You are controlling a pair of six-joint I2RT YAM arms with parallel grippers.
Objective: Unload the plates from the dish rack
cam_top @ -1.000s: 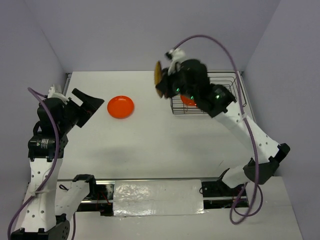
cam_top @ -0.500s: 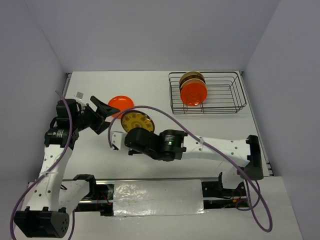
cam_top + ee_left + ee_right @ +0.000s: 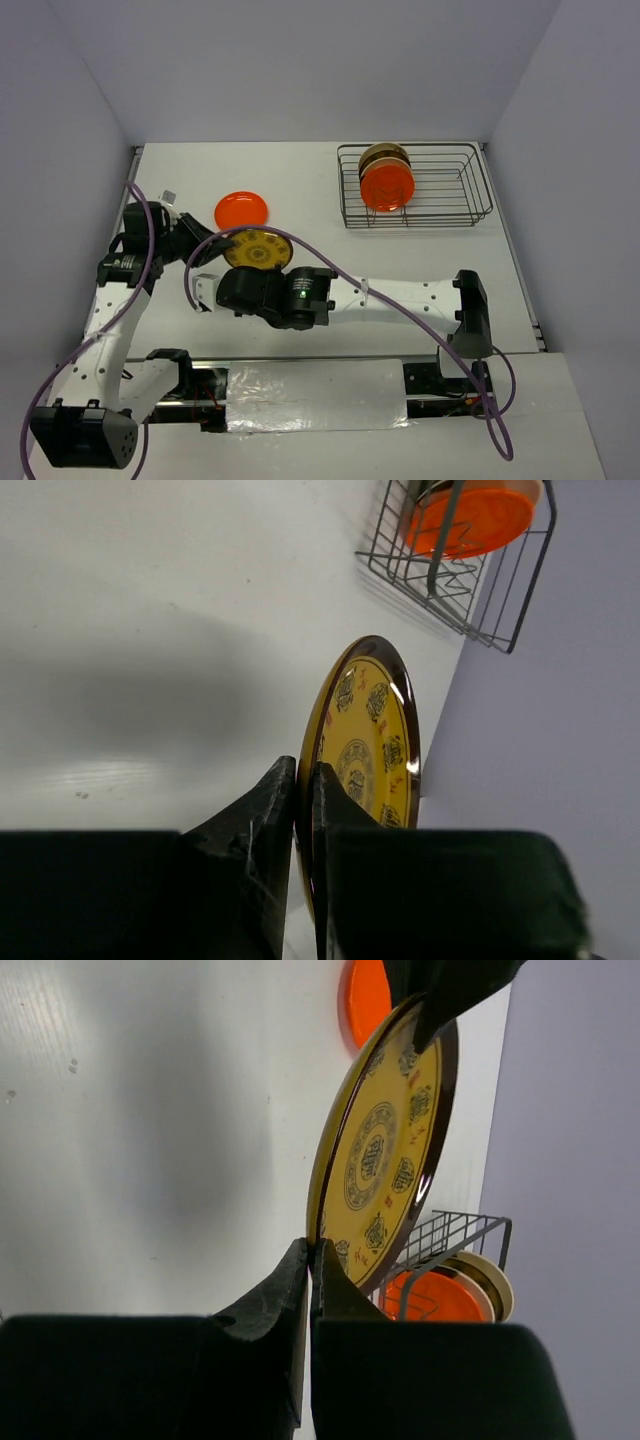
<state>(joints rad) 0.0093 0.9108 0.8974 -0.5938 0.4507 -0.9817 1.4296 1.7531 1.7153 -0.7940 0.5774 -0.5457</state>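
Currently patterned plate (image 3: pixel 262 250): rim in left jaws, right jaws.

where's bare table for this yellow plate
Bare: table between flat orange plate and rack, and the strip between rack and right arm. Crowded: front left, where left tool and right tool pinch the yellow plate.

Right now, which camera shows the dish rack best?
The top camera: the whole dish rack shows, with an orange plate upright inside. The left wrist catches one corner with that plate; the right wrist shows only a corner behind the yellow plate.
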